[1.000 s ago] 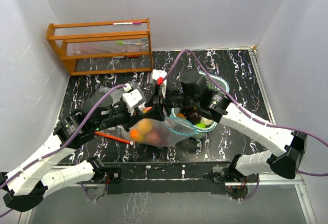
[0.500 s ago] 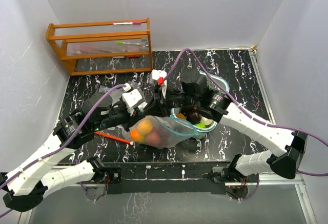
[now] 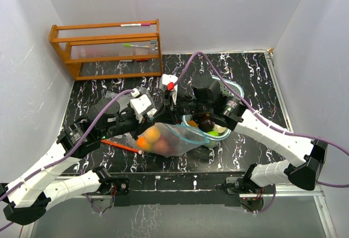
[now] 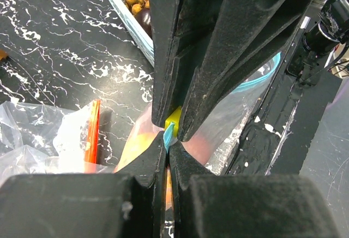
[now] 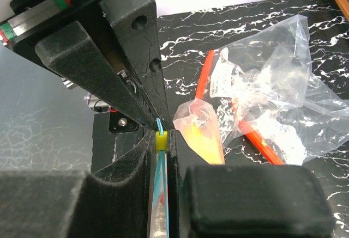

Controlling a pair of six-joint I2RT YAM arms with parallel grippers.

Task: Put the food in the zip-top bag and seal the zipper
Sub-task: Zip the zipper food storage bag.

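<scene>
Right jaws now tight on zipper [image 5: 161,140]

Looks down on the whole table [image 3: 245,69] from high at the near side; wrist views tight, head-on, sharing the zip-top bag's [image 3: 182,139] yellow slider [image 4: 172,119].

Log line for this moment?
left end effector: shut on zipper | right end effector: shut on slider | food: in bag and basket
</scene>
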